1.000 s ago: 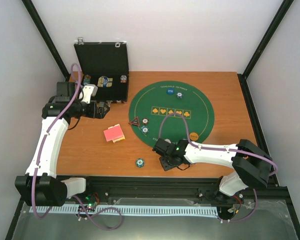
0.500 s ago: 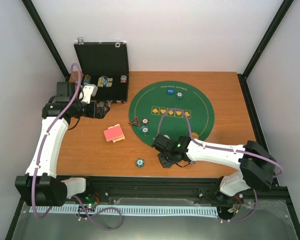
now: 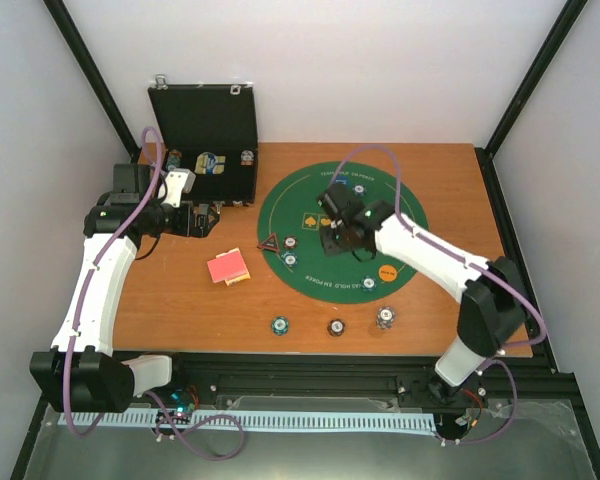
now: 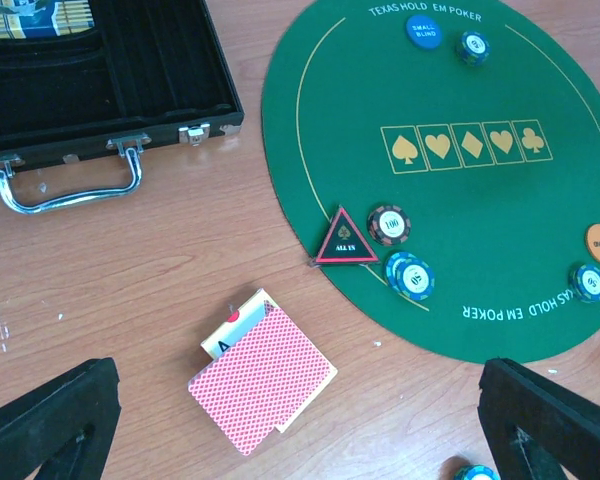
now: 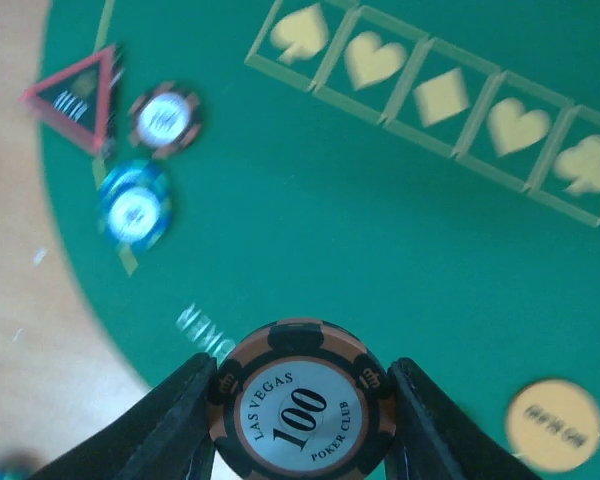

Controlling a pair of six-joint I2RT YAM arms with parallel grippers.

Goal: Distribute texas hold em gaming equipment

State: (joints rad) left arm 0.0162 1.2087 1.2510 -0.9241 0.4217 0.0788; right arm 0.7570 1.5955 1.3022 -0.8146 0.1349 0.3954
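Observation:
My right gripper is shut on a brown "100" poker chip and holds it above the green mat, near the printed suit boxes. In the top view the right gripper is over the mat's middle. The black red-edged triangle marker lies at the mat's left edge with a brown chip and blue chips beside it. The red-backed cards lie on the wood. My left gripper is open and empty above them, and shows by the case in the top view.
The open black case stands at the back left with chips inside. A blue disc and a chip sit at the mat's far side, an orange disc at its near right. Three chips lie near the table's front edge.
My right arm has swung from the table's front edge up over the middle of the mat, with the brown chip in its jaws. Two chips by the front edge have come into view. The left arm has not moved.

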